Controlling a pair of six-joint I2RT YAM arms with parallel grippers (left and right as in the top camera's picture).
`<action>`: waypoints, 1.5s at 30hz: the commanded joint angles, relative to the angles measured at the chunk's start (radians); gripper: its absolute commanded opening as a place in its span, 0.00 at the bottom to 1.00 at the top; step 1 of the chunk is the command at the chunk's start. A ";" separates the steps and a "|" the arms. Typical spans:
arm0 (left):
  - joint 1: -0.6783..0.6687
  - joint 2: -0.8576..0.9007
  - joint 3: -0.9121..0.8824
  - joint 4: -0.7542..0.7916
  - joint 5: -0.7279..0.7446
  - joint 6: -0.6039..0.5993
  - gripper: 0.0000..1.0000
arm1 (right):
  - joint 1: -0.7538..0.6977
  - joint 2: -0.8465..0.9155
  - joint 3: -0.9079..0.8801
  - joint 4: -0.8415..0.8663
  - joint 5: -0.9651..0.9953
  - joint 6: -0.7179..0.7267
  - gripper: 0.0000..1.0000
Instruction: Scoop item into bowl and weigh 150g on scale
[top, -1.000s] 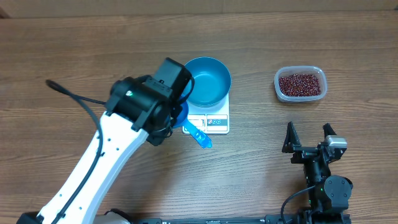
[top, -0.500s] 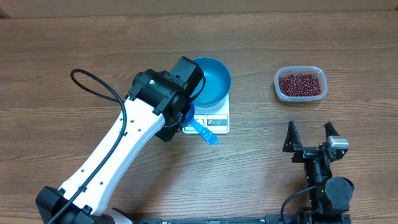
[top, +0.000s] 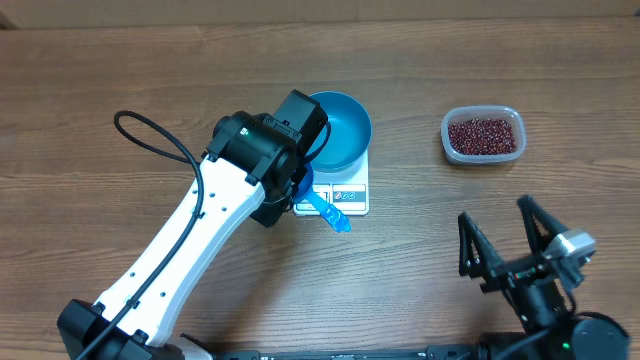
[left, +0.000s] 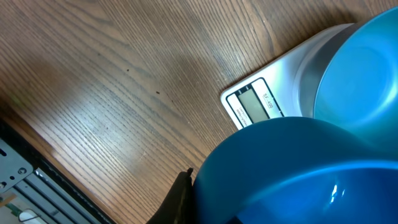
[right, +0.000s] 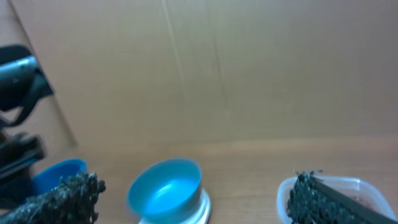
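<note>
The teal-blue bowl (top: 338, 128) stands empty on the white scale (top: 345, 198), whose display (left: 255, 106) faces the table's front. My left gripper (top: 291, 190) is at the bowl's left side, shut on the bright blue scoop (top: 328, 213). The scoop's cup (left: 292, 174) fills the lower left wrist view, with one dark finger (left: 180, 199) pressed against it. The red-brown beans (top: 484, 135) lie in a clear tub (top: 448, 131) at the right. My right gripper (top: 492, 210) hangs open near the front right, holding nothing. Its view shows the bowl (right: 165, 190) and the tub (right: 364, 186).
The left arm's white link (top: 170, 260) stretches diagonally from the front left, with a black cable (top: 150, 135) looping over the table. A brown cardboard wall (right: 199, 68) stands behind the table.
Over the second, my left gripper carried the scoop to the right, up to the bowl, then held still. My right gripper has risen and tilted, staying open.
</note>
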 joint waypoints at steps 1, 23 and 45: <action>-0.007 -0.001 -0.002 -0.001 0.001 -0.021 0.04 | -0.004 0.140 0.198 -0.143 -0.033 0.068 1.00; -0.007 -0.001 -0.003 0.032 0.047 -0.118 0.04 | -0.002 0.919 0.394 -0.275 -0.692 0.506 1.00; -0.007 -0.001 -0.003 0.240 0.087 -0.315 0.04 | 0.026 0.977 0.394 -0.114 -0.656 0.655 1.00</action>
